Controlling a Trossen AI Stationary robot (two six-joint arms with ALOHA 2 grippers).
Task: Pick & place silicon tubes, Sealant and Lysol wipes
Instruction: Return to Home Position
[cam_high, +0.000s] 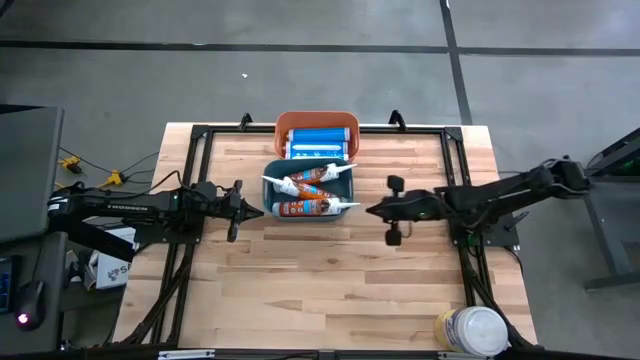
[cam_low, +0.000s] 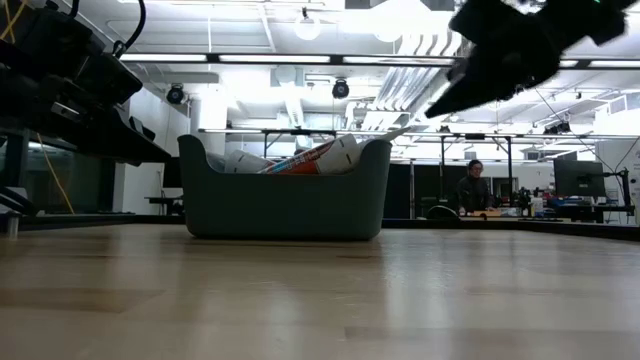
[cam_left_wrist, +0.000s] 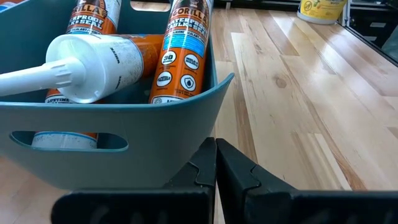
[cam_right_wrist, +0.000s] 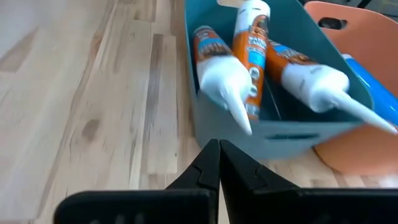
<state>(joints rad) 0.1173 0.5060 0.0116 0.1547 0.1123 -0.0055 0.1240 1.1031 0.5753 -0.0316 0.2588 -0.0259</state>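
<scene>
Sealant tubes (cam_high: 306, 208), orange with white nozzles

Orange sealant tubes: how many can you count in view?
3 tubes, all in the blue bin: one along the wall farthest from the orange bin, one mid-bin with its nozzle pointing left in the high view, one nearest the orange bin. Others may lie hidden beneath.

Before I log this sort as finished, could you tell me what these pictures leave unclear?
Low view: the blue bin hides the orange bin and most orange sealant tubes.
High view: the blue cartridges are too small to count.
Left wrist view: the picture edge cuts off the Lysol wipes canister.
</scene>
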